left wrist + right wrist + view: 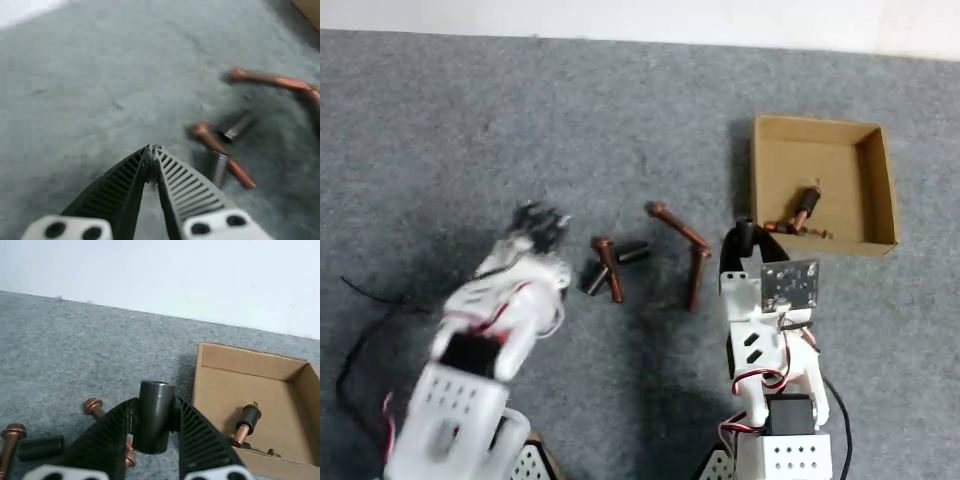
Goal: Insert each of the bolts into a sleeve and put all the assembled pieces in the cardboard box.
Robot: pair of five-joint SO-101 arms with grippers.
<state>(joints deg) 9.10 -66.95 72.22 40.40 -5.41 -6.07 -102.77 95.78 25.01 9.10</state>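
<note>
Grey carpet (470,130) spreads from bolts (678,228) and cardboard box (876,190) to the white wall (620,15).

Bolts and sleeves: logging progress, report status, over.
Left gripper shut, empty; right gripper shut on dark cylindrical sleeve. Sleeved bolts in brown cardboard box. Three copper bolts loose on grey carpet.

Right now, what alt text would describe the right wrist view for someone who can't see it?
The right end effector grips a dark sleeve over grey carpet, with copper bolts lying nearby. The cardboard box beside it holds two assembled pieces.
</note>
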